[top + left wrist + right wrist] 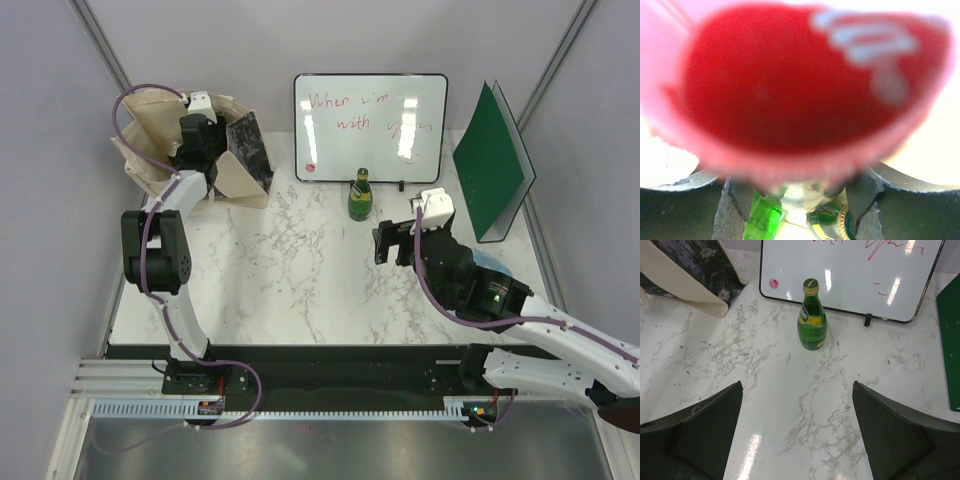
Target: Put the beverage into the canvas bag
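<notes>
Top external view: one beverage, a green glass bottle point(360, 195), stands upright on the marble table point(290, 270) just in front of the whiteboard point(370, 125). It is outside the canvas bag point(235, 185) and well apart from it. The bag sits at the far left corner with its mouth open.

- Left gripper point(195, 150): reaches down into the bag mouth. In the left wrist view a blurred red container point(800, 85) with white lettering fills the frame between the fingers. The jaws most likely clamp it.
- Green glass point(762, 220) shows below the red container, so the bag probably already holds drinks.
- Right gripper point(797, 430): jaws spread wide and holding nothing, near the bottle and facing it.

Judgement: the task is partly done. The bottle on the table has not yet been picked up and bagged
</notes>
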`<state>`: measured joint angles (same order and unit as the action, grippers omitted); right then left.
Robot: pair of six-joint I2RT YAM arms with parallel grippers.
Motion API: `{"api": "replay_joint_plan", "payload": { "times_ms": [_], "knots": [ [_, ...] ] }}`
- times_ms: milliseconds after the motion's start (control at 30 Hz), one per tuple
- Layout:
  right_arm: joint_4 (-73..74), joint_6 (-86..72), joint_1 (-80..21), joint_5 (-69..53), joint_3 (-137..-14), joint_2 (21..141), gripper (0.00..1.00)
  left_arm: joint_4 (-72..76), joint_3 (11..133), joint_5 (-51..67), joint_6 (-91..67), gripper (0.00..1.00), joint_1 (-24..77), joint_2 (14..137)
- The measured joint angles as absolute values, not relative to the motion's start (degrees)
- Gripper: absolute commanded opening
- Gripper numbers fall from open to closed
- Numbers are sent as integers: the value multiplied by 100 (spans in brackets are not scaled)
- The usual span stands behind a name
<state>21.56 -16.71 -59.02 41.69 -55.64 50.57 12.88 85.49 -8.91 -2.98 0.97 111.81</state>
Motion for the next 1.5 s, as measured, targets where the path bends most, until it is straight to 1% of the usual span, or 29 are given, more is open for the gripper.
{"api": "replay_joint_plan", "payload": {
  "times_ms": [67, 267, 700, 767, 800, 1133, 1300, 1500],
  "knots": [
    [2154, -1669, -5902, 4169, -5564, 5041, 98, 1240, 8530, -888, -303, 65, 99, 11135],
    [2152, -1669, -5902, 4167, -5564, 4954, 98, 888, 8473, -888, -301, 70, 117, 10927],
    [2161, -1693, -5902, 4165, -5564, 4801, 98, 574, 8479, -888, -298, 75, 143, 10779],
    [2163, -1693, -5902, 4165, -5564, 4812, 98, 622, 8517, -891, -298, 82, 165, 10683],
    [2163, -1693, -5900, 4165, -5564, 4821, 98, 646, 8545, -886, -298, 83, 174, 10628],
    [2167, -1693, -5898, 4165, -5564, 4860, 98, 880, 8700, -893, -296, 83, 183, 10302],
    [2171, -1693, -5898, 4143, -5564, 4834, 98, 786, 8700, -913, -294, 84, 231, 10254],
    [2196, -1737, -5898, 4064, -5572, 4831, 98, 574, 8702, -1059, -292, 84, 355, 9920]
  ]
}}
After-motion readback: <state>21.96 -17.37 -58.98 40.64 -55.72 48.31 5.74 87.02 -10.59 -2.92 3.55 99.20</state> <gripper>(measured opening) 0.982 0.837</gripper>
